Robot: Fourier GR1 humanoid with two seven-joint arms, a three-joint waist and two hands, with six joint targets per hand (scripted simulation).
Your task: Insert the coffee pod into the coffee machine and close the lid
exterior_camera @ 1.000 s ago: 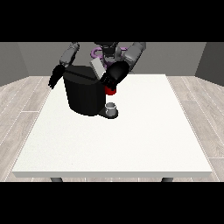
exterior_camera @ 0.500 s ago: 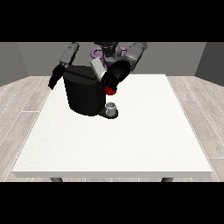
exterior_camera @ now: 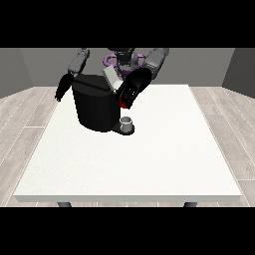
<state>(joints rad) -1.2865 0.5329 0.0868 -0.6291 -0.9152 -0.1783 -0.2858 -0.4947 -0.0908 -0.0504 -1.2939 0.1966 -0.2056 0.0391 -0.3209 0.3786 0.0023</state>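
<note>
The black coffee machine (exterior_camera: 95, 107) stands at the table's back left. A light grey lid piece (exterior_camera: 110, 77) sticks up tilted at its top. The hand at the view's right (exterior_camera: 131, 89) hangs at the machine's upper front corner, its forearm sloping down from the shoulder. Just below that hand is a red thing at the machine (exterior_camera: 123, 104). A small grey thing (exterior_camera: 127, 122) sits on the machine's base under the hand; I cannot tell it for the pod. The hand at the view's left (exterior_camera: 63, 87) hangs beside the machine's far side, fingers straight and holding nothing.
The white table (exterior_camera: 149, 164) spreads wide in front of and to the right of the machine. Its front edge (exterior_camera: 129, 198) is near the camera. The robot's torso (exterior_camera: 122, 57) is right behind the machine.
The hand at the view's right has shifted only slightly at the machine's front corner. The other hand and the machine look the same.
</note>
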